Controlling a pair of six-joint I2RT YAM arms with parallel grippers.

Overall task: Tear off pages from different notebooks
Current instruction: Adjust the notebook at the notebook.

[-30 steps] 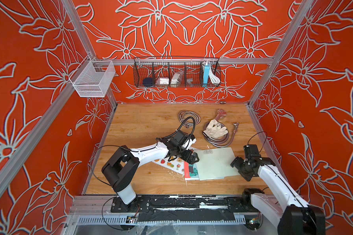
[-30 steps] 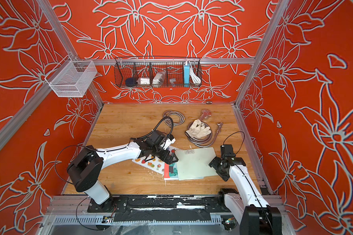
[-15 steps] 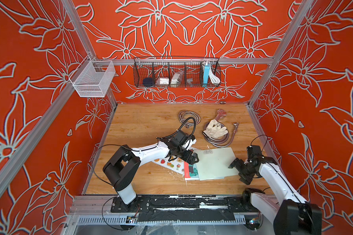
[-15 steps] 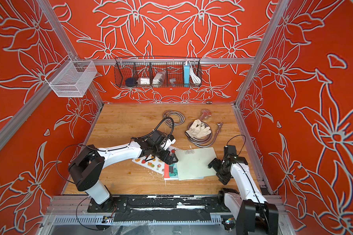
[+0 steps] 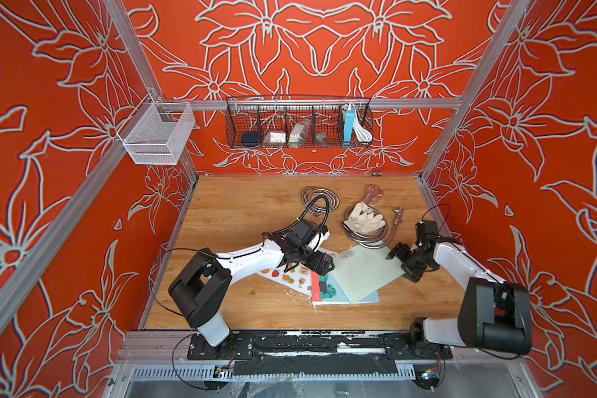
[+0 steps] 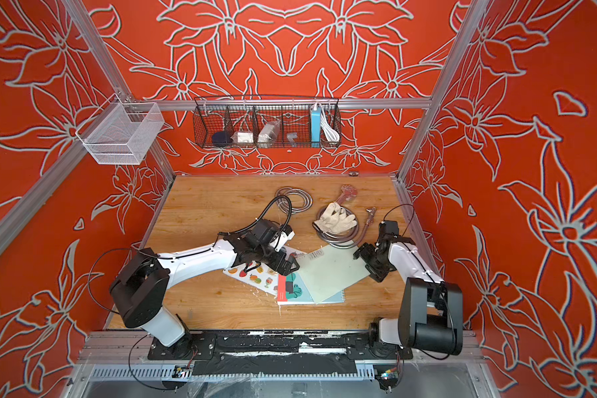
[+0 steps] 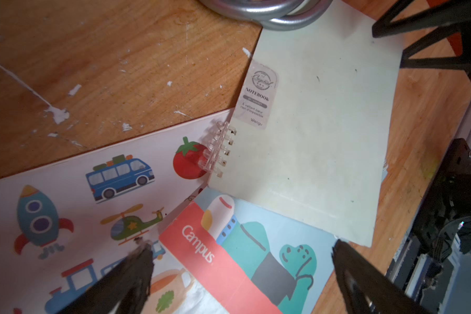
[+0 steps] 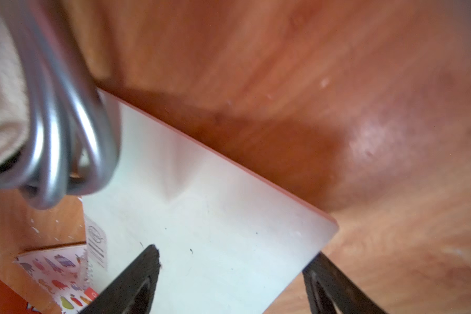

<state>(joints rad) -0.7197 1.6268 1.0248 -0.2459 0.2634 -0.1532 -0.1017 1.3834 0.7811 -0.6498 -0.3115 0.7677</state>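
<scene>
In both top views, looking steeply down from high at the front, over the whole table [image 5: 242, 220] and both arms; from the left wrist, close above the pale grey-green notebook [image 7: 318, 130], past the left end effector [image 7: 241, 247]; from the right wrist, nearer still, blurred; shared by all: that notebook, the metal hose [image 8: 60, 136].

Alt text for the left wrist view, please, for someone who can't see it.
Three overlapping notebooks lie on a wooden table: a pale green notebook with a clear spiral on top of a light blue Campus notebook and a white picture notebook. The left tool hovers open above them, its two dark fingertips wide apart, holding nothing.
</scene>
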